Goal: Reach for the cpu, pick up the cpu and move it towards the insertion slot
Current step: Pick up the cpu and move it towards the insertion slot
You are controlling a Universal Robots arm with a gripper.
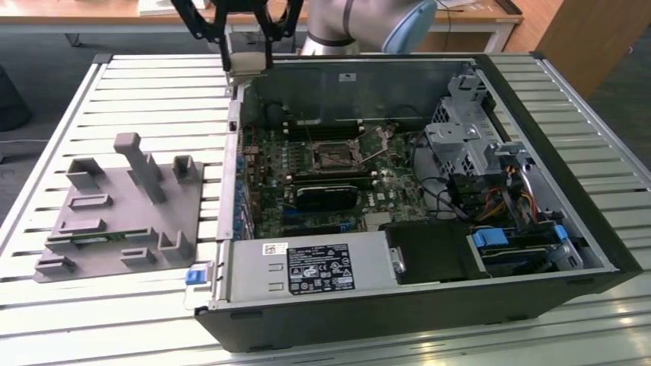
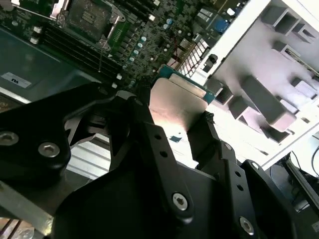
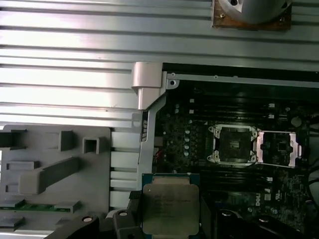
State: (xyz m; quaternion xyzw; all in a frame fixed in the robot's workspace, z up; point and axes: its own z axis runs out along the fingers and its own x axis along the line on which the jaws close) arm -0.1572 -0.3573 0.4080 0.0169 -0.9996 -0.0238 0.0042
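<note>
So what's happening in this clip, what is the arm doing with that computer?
The arm's black end effector holds a small square chip with a silvery metal top between its fingers, lifted above the far left corner of the open black computer case. The square metal-framed socket with a dark centre on the motherboard is open and empty, and the chip has not reached it. A grey moulded parts holder sits beside the case on the slatted metal table.
</note>
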